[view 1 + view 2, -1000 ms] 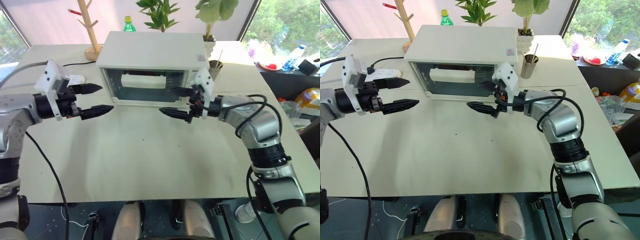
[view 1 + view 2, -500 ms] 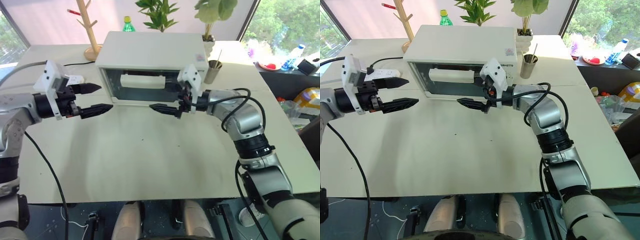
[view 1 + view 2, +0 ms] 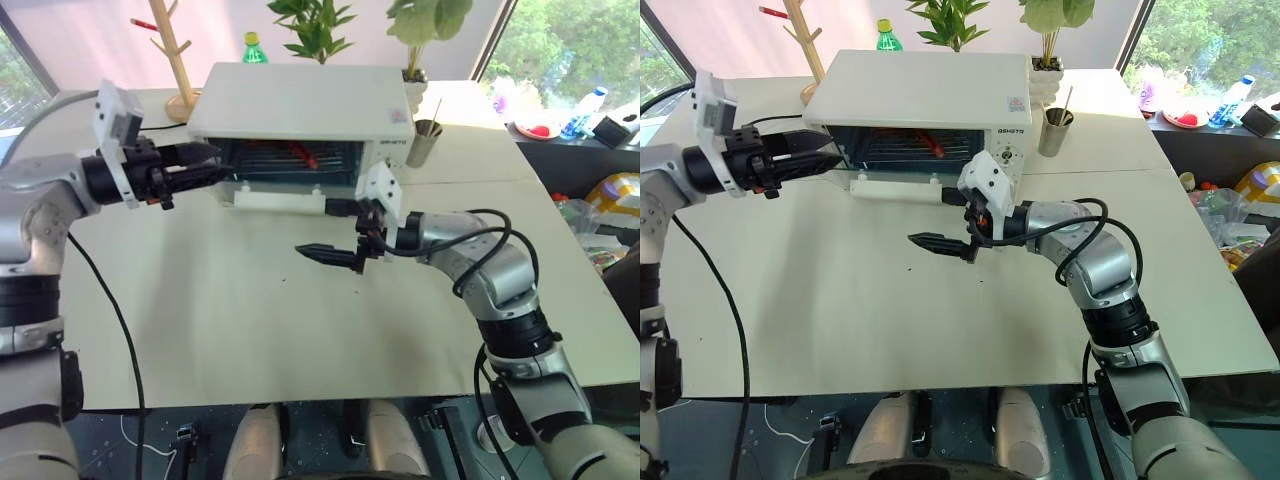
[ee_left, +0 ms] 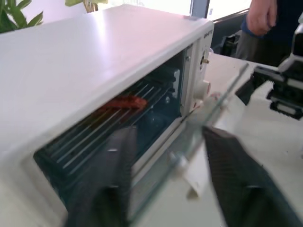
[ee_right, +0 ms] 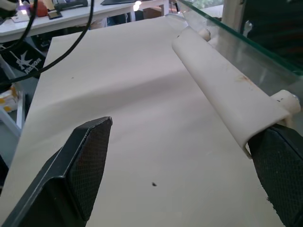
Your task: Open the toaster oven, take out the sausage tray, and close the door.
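Bench spans the frame; toaster oven at upper centre, toward the back edge. Door swung only partway down, its bar handle facing forward. Sausage tray inside on the rack, red sausages showing. Left tool, upper left, fingers close together at the door's left corner; a grip cannot be told. Right tool, centre frame, jaws wide open, one finger under the handle's right end, holding nothing.

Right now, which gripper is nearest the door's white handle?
The right gripper: it sits beside the handle; the left gripper is at the oven's left edge.
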`<act>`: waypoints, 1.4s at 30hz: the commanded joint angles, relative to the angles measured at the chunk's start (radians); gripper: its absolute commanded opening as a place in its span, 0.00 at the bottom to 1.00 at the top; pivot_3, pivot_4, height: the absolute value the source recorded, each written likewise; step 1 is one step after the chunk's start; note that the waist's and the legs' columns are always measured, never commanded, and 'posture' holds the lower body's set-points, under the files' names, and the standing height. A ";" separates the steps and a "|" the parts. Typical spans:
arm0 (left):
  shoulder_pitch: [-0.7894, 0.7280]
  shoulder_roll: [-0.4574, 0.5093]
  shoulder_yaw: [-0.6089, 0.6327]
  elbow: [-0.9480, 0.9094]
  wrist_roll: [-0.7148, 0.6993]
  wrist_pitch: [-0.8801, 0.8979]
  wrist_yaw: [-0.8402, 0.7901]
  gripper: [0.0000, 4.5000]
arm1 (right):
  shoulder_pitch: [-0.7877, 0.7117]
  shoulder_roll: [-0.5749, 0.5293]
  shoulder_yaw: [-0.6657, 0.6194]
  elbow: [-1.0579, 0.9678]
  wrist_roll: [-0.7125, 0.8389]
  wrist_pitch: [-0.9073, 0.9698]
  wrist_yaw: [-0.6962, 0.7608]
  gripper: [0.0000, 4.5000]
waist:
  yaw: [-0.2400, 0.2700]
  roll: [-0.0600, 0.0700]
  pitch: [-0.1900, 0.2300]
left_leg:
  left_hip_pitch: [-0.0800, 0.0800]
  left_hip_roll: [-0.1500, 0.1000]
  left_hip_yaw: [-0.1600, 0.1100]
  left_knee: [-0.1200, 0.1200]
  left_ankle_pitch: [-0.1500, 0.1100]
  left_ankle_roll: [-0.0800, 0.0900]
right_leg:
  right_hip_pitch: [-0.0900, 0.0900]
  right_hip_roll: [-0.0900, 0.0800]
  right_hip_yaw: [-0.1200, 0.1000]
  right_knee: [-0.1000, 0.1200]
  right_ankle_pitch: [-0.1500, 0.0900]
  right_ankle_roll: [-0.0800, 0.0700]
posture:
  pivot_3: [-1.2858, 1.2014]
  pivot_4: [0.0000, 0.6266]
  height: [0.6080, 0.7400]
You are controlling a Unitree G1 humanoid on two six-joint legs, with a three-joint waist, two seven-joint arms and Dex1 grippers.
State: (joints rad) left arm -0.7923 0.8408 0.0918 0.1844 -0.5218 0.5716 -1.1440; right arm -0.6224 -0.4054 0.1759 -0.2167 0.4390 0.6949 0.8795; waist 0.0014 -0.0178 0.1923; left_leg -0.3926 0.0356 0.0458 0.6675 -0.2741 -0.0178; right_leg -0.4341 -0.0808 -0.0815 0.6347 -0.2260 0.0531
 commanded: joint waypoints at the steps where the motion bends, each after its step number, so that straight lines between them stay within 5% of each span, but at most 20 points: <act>1: -0.037 0.001 -0.027 0.045 0.057 -0.078 -0.037 0.01 | -0.005 0.019 -0.010 -0.085 0.048 0.010 -0.007 1.00 | -0.009 0.000 0.000 | 0.000 0.000 0.000 0.000 0.000 0.000 | 0.000 0.000 0.000 0.000 0.000 0.000 | 0.52 0.24 0.82; 8: -0.110 -0.049 -0.155 0.281 0.251 -0.323 -0.088 0.01 | 0.008 0.039 -0.020 -0.104 0.066 0.030 -0.046 1.00 | -0.013 0.000 0.000 | 0.000 0.000 0.000 0.000 0.000 0.000 | 0.000 0.000 0.000 0.000 0.000 0.000 | 0.52 0.24 0.82; 17: -0.177 -0.078 -0.139 0.397 0.289 -0.368 -0.138 0.01 | 0.054 -0.031 -0.051 -0.125 0.038 0.038 -0.088 1.00 | -0.011 0.000 0.000 | 0.000 0.000 0.000 0.000 0.000 0.000 | 0.000 0.000 0.000 0.000 0.000 0.000 | 0.52 0.24 0.82; 30: -0.121 -0.053 -0.126 0.330 0.274 -0.328 -0.191 0.01 | 0.254 -0.299 -0.246 -0.344 0.186 0.178 -0.049 1.00 | -0.011 -0.001 0.000 | -0.001 -0.001 0.000 0.000 0.000 0.000 | 0.000 -0.001 0.000 0.000 0.000 0.001 | 0.52 0.24 0.82; 36: 0.059 0.055 -0.080 0.135 0.227 -0.260 -0.257 0.01 | 0.338 -0.440 -0.456 -0.414 0.342 0.269 -0.026 1.00 | -0.015 -0.001 0.000 | 0.000 0.001 0.000 0.000 0.000 0.000 | 0.000 0.000 0.000 -0.001 0.000 0.000 | 0.52 0.24 0.82; 42: 0.197 0.078 -0.069 0.045 0.243 -0.277 -0.220 0.01 | 0.361 -0.465 -0.537 -0.409 0.385 0.285 -0.078 1.00 | -0.003 -0.002 0.000 | 0.001 0.002 0.000 0.000 0.000 0.000 | 0.001 0.000 0.000 -0.001 0.000 0.000 | 0.52 0.24 0.82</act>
State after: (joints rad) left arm -0.6062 0.9075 0.0085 0.2597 -0.2832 0.3150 -1.3781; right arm -0.2627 -0.8525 -0.3245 -0.6026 0.8028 0.9859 0.8136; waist -0.0017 -0.0195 0.1919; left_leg -0.3920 0.0367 0.0455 0.6677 -0.2741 -0.0176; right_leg -0.4328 -0.0816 -0.0813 0.6334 -0.2262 0.0535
